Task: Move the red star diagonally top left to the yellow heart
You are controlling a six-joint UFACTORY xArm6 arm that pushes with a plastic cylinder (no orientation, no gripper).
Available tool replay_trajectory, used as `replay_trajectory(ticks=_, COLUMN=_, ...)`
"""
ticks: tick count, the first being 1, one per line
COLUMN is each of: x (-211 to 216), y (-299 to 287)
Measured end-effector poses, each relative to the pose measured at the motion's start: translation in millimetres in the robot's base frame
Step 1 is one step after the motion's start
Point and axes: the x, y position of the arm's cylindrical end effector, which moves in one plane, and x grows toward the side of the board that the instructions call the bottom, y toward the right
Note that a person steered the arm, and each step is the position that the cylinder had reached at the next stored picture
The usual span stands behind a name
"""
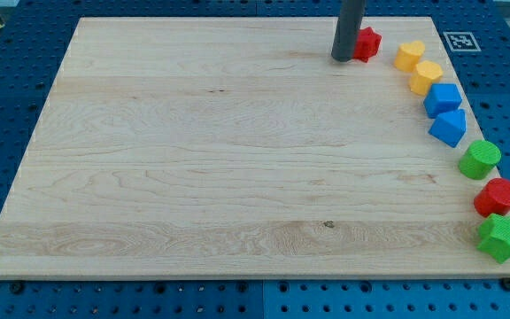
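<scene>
The red star lies near the board's top edge, right of centre. My tip stands right against the star's left side, touching or nearly touching it. The yellow heart lies just to the right of the star and slightly lower, with a small gap between them. The rod partly hides the star's left points.
Down the board's right edge run a yellow hexagon, a blue cube, a blue block, a green cylinder, a red cylinder and a green star. The wooden board lies on a blue perforated table.
</scene>
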Motion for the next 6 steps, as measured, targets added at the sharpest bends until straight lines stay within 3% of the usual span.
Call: replay_trajectory(ticks=6, x=-29.4, y=19.1)
